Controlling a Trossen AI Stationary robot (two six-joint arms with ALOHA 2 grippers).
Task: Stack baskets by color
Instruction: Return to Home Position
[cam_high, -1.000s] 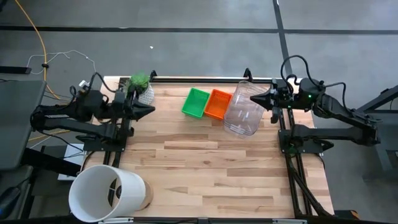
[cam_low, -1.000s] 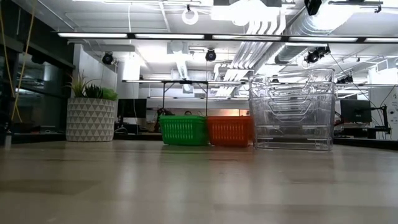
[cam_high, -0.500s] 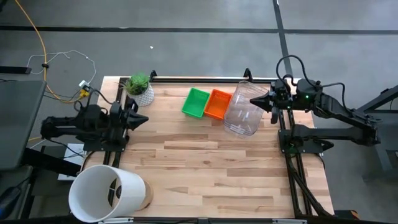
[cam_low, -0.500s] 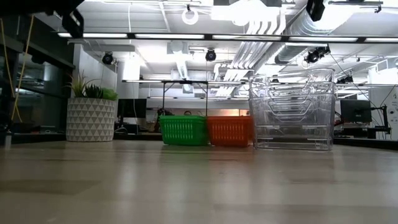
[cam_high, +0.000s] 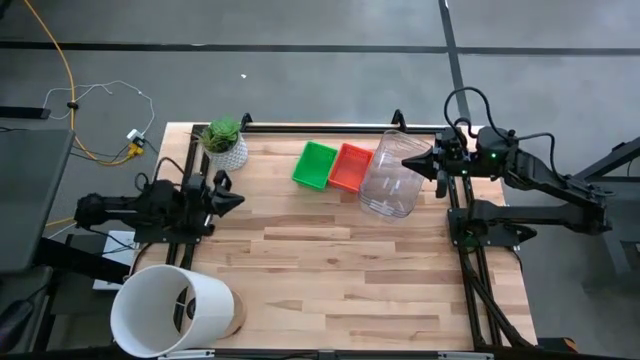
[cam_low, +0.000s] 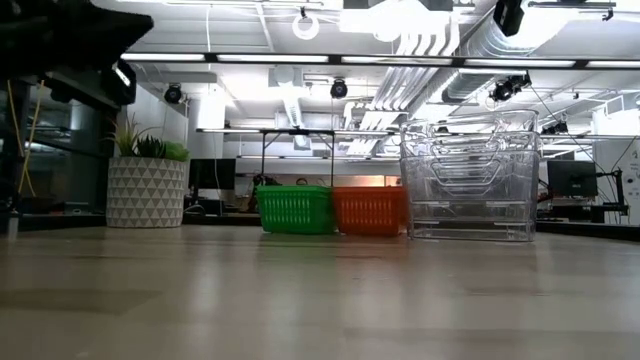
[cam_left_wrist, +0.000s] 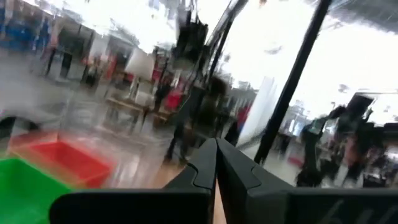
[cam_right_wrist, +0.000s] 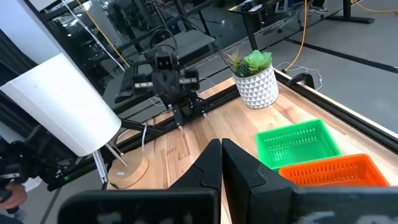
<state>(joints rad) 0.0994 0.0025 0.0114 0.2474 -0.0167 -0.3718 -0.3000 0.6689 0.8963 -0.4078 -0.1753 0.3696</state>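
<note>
A green basket (cam_high: 315, 165) and a red-orange basket (cam_high: 350, 168) stand side by side on the far middle of the wooden table, bottoms down; the low view shows the green basket (cam_low: 296, 209) left of the orange basket (cam_low: 370, 211). My left gripper (cam_high: 238, 199) is shut at the table's left edge, above the wood, far from the baskets. My right gripper (cam_high: 408, 160) is shut at the far right, raised above a clear plastic bin (cam_high: 392, 178). The wrist views show each pair of fingers closed: left gripper (cam_left_wrist: 216, 163), right gripper (cam_right_wrist: 221, 160).
A clear plastic bin (cam_low: 470, 180) stands right of the baskets. A potted plant (cam_high: 224, 142) sits at the far left corner. A lamp with a large white shade stands at the near left corner. Bare wood spans the table's middle and near right.
My left arm has come down, moving a little toward the near side, away from the potted plant; its gripper stays shut. The baskets and bin have not moved.
</note>
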